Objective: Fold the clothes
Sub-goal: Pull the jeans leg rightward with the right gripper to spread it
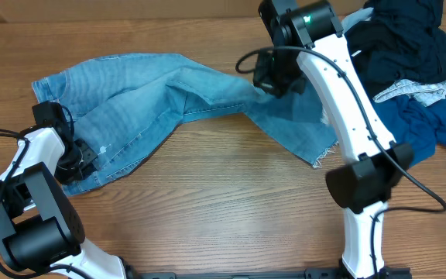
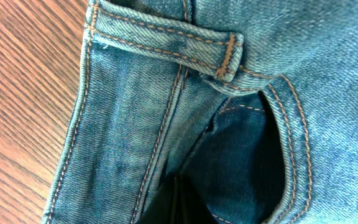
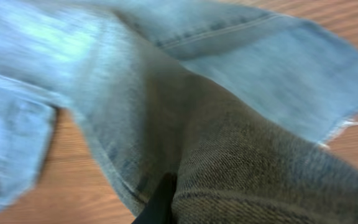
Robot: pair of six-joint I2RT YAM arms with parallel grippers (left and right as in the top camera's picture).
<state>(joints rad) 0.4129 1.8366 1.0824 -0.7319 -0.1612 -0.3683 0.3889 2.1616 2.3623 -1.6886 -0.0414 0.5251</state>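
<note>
Light blue jeans lie spread across the wooden tabletop, reaching from about 9 o'clock in the overhead view toward 2 o'clock, with one leg bending down to a frayed hem near 4 o'clock. The left tool sits at the waist end at 9 o'clock, closed tight on the denim. Its wrist view is filled by the waistband, a belt loop at 12 o'clock and a dark pocket opening at 5 o'clock. The right tool is at about 1 o'clock, also pinched shut on the jeans, on a bunched fold of the leg. In its wrist view the cloth drapes over the tool and hides most of it. A pile of black and dark blue clothes lies at 2 o'clock, just beside the right arm.
</note>
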